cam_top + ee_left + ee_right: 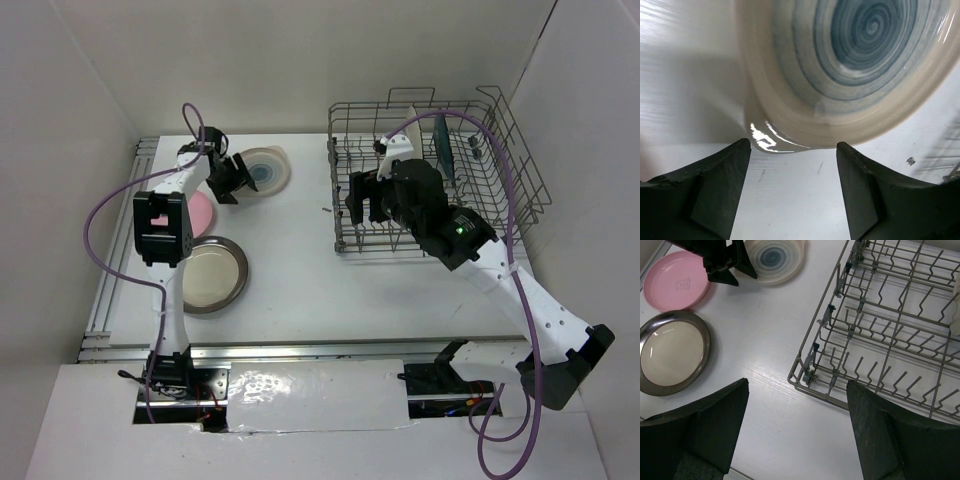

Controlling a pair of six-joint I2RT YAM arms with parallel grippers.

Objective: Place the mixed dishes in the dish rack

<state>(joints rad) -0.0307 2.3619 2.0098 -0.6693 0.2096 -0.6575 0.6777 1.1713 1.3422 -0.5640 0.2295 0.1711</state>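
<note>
Standing on the right side of the white worktop (300,270), the dish rack (510,150) holds two plates upright in its tines. A dark teal plate (441,148) is toward its far right. A pale plate (408,120) is at its far side, its pattern too small to tell.

The right arm (450,225) reaches over the rack's left half and hides many of the tines there. Its right claw (797,382) hangs over the rack's near left corner, released, with nothing between the fingers.

Three plates lie flat, well to the left of the rack. The blue-centred plate (265,168) is the closest to it. The pink plate (675,280) lies further left, and from above the left arm (160,225) partly covers it. The brown-rimmed plate (212,272) lies left of the rack and nearest the arm bases.

The left claw (792,145) sits at the blue-centred plate's rim on the side away from the rack. It is released, its fingers spread wide on either side of the rim and gripping nothing.

A small dark speck (326,210) lies on the worktop just left of the rack. The pink plate bears a small mark (682,285) at its centre, too faint to read. No other writing shows.
</note>
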